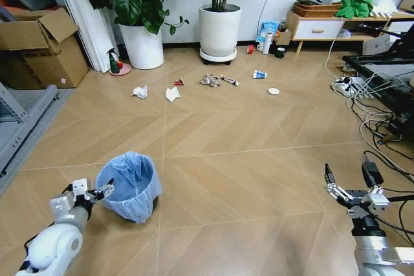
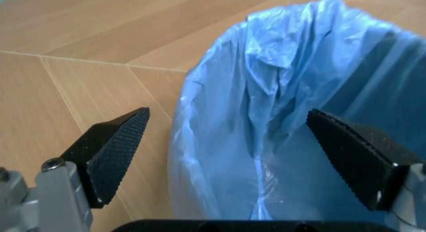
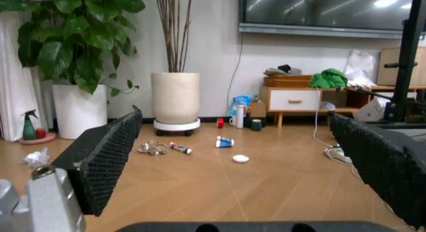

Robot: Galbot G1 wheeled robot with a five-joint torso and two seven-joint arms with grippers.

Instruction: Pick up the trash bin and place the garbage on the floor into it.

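Observation:
The trash bin (image 1: 129, 187), dark with a crinkly light blue bag, stands on the floor (image 1: 246, 179) at the near left. My left gripper (image 1: 101, 192) is open at its rim. In the left wrist view the left gripper (image 2: 236, 157) straddles the trash bin's (image 2: 300, 92) wall, one finger outside and one over the inside. The garbage lies far ahead in a row: crumpled paper (image 1: 140, 92), a white sheet (image 1: 172, 94), a grey-brown wrapper (image 1: 209, 81), a tube (image 1: 229, 81), a carton (image 1: 259, 74) and a round lid (image 1: 273, 91). My right gripper (image 1: 349, 176) hangs open and empty at the near right.
Two white plant pots (image 1: 219, 30) and a spray bottle (image 1: 114, 63) stand along the back wall. A cardboard box (image 1: 39, 50) sits at the far left. Cables and a power strip (image 1: 349, 86) crowd the right side. A low cabinet (image 1: 320, 29) stands at the back right.

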